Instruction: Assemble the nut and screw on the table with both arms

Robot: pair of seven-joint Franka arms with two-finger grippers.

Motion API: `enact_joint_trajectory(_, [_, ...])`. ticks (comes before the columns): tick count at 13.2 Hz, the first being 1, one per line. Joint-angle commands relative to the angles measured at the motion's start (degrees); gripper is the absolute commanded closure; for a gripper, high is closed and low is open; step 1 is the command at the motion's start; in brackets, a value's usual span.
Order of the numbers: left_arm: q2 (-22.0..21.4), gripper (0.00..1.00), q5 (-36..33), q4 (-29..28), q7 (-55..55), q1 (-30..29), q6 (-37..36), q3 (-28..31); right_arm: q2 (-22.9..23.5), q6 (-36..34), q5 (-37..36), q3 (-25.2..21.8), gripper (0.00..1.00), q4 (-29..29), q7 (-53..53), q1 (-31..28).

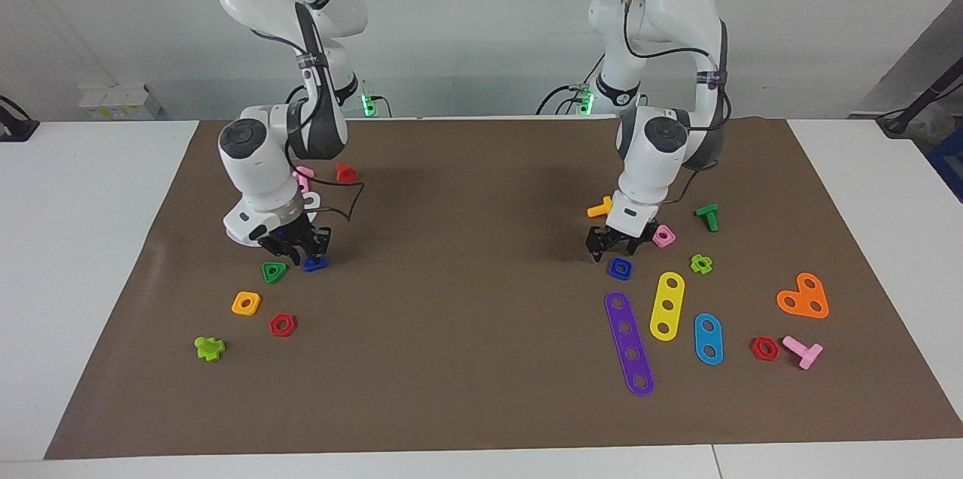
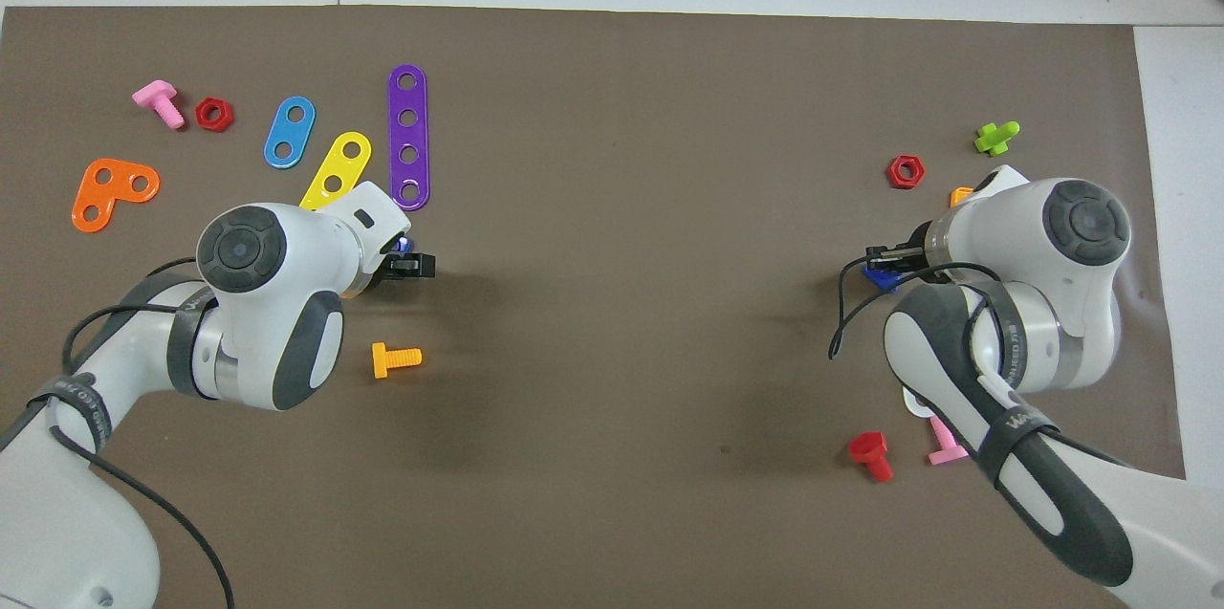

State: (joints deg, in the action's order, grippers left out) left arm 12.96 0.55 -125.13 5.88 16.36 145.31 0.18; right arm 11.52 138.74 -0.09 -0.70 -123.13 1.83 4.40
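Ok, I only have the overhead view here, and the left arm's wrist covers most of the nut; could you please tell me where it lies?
Observer: In the facing view the nut lies flat on the mat, just off the tips of the left gripper and nearer to the robots than the purple strip.
Operator: Thank you. Are that gripper's fingers open?
Observer: Yes, they are spread, and the nut is not yet between them.
Operator: And what does the right arm hide from me?
Observer: A green triangular nut lies on the mat beside the screw, which sits at the right gripper.
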Motion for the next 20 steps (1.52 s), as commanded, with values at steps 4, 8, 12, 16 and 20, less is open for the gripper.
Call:
enact_joint_trajectory(4, [3.2,0.13,-1.1,1.5,-14.7,-0.4,5.2,-0.1,-1.9,-4.6,1.4,1.4,1.00,2.8,15.4,8.9])
enact_joint_trajectory(8, [3.4,0.25,-1.1,1.4,-17.8,-0.2,5.2,-0.1,-0.3,-1.9,1.6,1.4,1.00,3.8,27.7,16.0])
enact_joint_trajectory(12, [3.3,0.76,-1.0,1.2,-17.7,-0.3,3.6,-0.1,1.9,-0.1,1.7,1.4,1.00,6.2,36.1,21.5])
enact_joint_trajectory(16, [3.0,1.00,-0.9,1.5,-17.0,-0.4,0.9,0.0,6.7,-1.1,1.5,1.4,1.00,12.5,44.5,28.2])
enact_joint_trajectory(20, [3.3,1.00,-0.6,5.8,-6.8,-0.1,-6.7,-0.1,11.9,-3.8,0.4,1.3,1.00,19.7,49.6,32.7])
